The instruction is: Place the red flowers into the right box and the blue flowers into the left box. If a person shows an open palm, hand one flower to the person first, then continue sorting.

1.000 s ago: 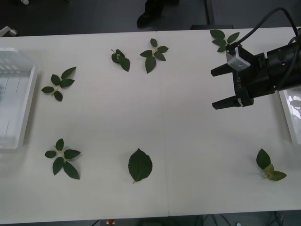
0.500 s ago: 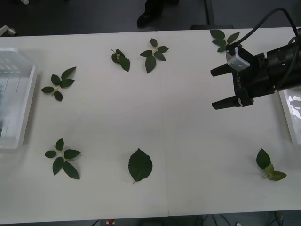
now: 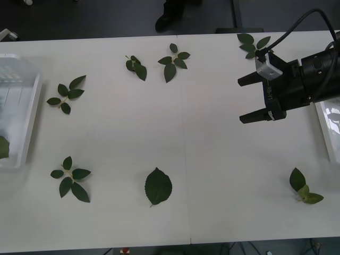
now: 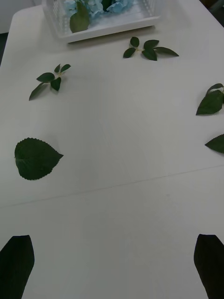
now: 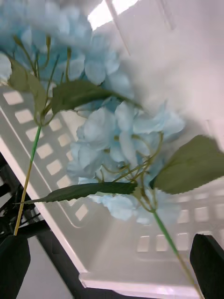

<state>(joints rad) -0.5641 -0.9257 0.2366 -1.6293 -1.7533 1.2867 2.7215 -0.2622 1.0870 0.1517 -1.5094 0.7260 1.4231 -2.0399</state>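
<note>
No legible text, labels or numbers anywhere except "RB-Y1" on the right gripper.

Overhead front; wrists share left box (image 4: 109, 23)

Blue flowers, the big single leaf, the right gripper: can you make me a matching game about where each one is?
Things:
1. blue flowers
2. big single leaf
3. right gripper
4. left box

Places:
A. near edge of the table, middle
B. above the table's right side, jaws apart
C. inside the left box
D. table's left edge

Pairs: 1-C, 2-A, 3-B, 4-D
</note>
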